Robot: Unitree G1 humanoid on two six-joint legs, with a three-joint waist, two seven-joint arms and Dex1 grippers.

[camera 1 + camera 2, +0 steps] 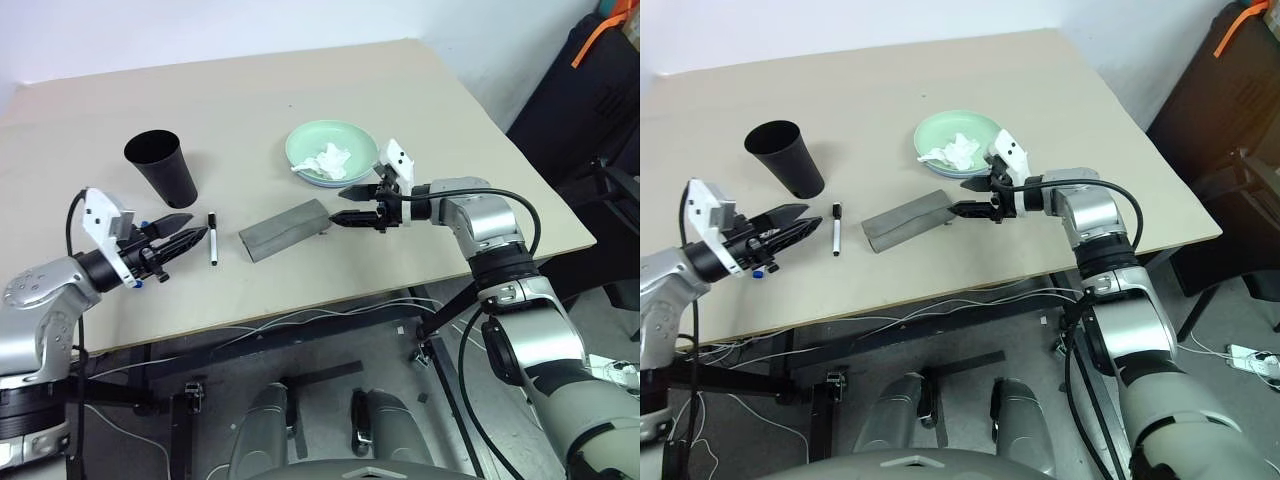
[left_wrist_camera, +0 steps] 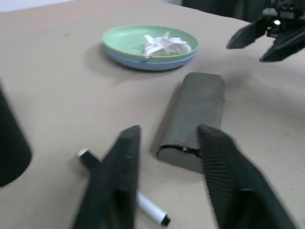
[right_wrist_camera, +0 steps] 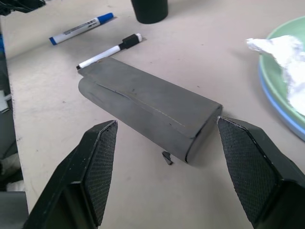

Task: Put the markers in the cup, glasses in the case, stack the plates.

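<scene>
The black cup (image 1: 160, 165) stands upright at the back left. In front of it lies the white marker with a black cap (image 1: 212, 238), and the blue-capped marker (image 3: 81, 28) lies to its left. My left gripper (image 1: 198, 225) hovers open and empty beside the white marker, pointing toward the grey case (image 1: 285, 230). The case lies closed in the middle of the table. My right gripper (image 1: 342, 205) is open at the case's right end, not touching it. The mint green plate (image 1: 335, 135) rests on the light blue plate (image 2: 147, 64). The glasses are out of view.
A crumpled white tissue (image 1: 325, 160) lies in the green plate. The beige table (image 1: 450, 120) has bare room at the back and at the front right. A small dark bit (image 3: 167, 157) lies by the case's right end. Cables hang under the front edge.
</scene>
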